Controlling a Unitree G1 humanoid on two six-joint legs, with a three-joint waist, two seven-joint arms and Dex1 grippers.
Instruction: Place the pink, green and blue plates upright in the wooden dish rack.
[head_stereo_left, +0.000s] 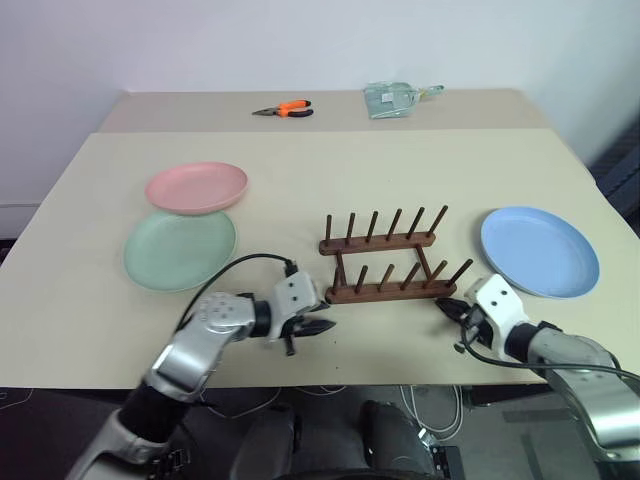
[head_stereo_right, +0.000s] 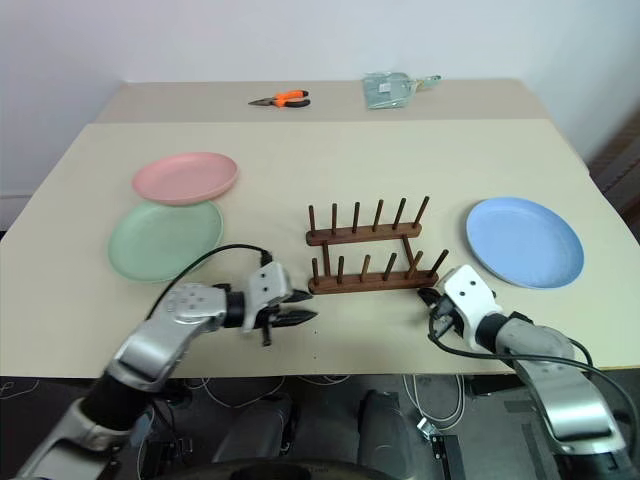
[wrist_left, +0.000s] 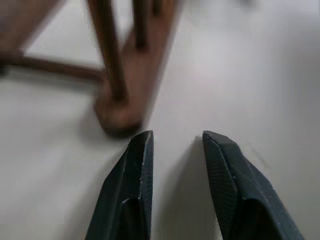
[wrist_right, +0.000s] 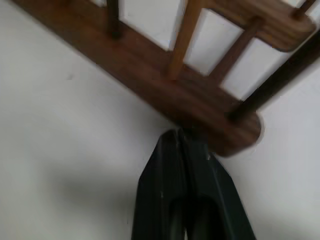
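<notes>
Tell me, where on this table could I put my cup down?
Bare room: between the round pale green plate and dark wooden peg rack, and behind the rack towards the orange-handled pliers. Crowded: both rack ends, where each gripper sits.

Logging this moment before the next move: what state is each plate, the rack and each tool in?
pink plate: flat on table, rim overlapping green plate.
green plate: flat, partly under pink plate.
blue plate: flat, alone, right of rack.
wooden dish rack: upright, empty.
left tool: open, empty, at rack's left end.
right tool: shut, empty, at rack's right end.
</notes>
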